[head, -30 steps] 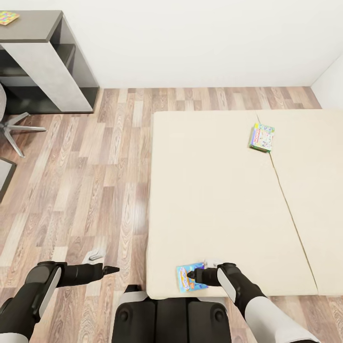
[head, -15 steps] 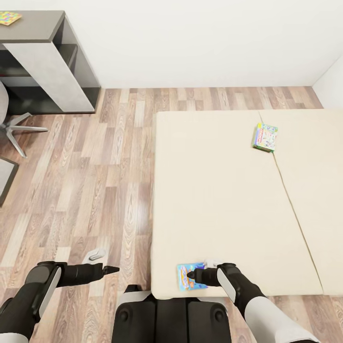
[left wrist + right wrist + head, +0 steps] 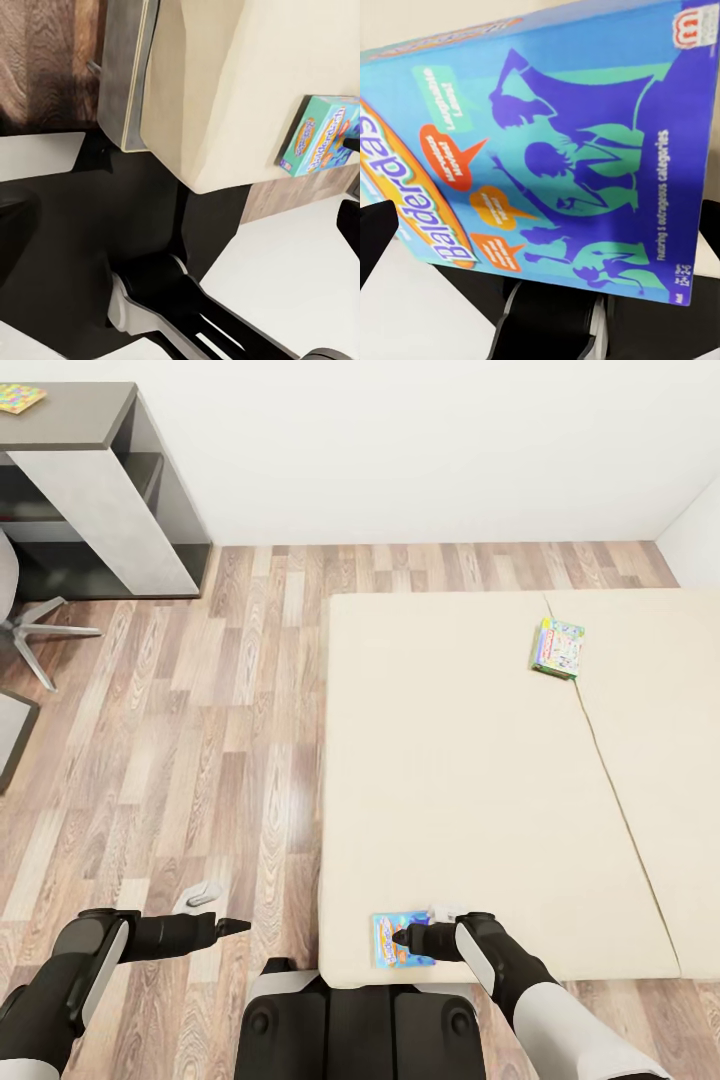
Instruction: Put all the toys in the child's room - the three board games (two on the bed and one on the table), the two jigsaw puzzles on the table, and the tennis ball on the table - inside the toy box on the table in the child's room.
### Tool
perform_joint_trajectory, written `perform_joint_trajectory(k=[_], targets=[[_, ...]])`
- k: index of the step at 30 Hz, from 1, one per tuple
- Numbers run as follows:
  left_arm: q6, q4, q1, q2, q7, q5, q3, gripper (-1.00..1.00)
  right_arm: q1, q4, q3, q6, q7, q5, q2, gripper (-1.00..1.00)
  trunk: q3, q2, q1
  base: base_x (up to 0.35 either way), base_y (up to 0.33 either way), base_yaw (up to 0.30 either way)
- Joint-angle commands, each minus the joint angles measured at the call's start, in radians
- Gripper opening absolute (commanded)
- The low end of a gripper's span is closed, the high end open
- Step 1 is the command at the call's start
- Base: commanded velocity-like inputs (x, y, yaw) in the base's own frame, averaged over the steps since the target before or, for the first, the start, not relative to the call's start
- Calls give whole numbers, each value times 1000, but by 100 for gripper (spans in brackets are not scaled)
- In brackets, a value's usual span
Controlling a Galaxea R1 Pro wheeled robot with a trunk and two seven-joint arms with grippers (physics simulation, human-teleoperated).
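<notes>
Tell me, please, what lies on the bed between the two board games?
Nothing: in the head view, bare cream mattress separates the blue game near the right gripper from the green game.

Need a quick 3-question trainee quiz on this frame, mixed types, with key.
1. True or false: the blue board game lies at the near edge of the bed, at the tip of the right tool.
2. Multiple choice: the green board game lies
A. on the floor
B. on the bed's far part, near the seam
C. on the grey desk
3. Fill in: the left tool hangs over the wooden ____.

Key: 1 true; 2 B; 3 floor.
</notes>
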Motion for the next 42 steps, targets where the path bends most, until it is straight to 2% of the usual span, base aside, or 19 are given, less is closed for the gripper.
perform_joint_trajectory(k=[1,42], targets=[[7,0,0,0,-2,1,1,100,0,-1,3,4,-1,-3,-1,100,-1,-1,1,0,0,0],[7,-1,0,0,-4,1,1,100,0,-1,3,3,-2,-3,-1,100,-1,-1,1,0,52,0]])
